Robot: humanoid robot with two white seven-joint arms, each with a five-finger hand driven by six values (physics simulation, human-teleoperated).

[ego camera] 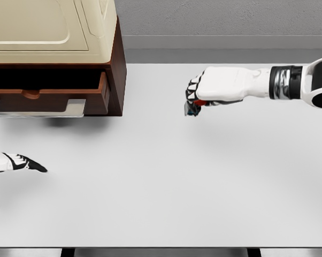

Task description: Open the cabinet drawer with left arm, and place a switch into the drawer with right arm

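Brown wooden cabinet [54, 53] at the table's [161, 182] far left corner, its drawer [48, 99] pulled open. The right robot hand [196, 96] is clenched around the switch [193, 108], held above the table's far middle. The drawer lies to the left of this hand, well apart. The left robot hand [24, 163], fingers relaxed and holding nothing, rests near the left edge.

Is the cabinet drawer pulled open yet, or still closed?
Open: the brown wooden cabinet's drawer juts out past the cabinet front, a dark gap showing above its panel. Contents cannot be seen from the head view.
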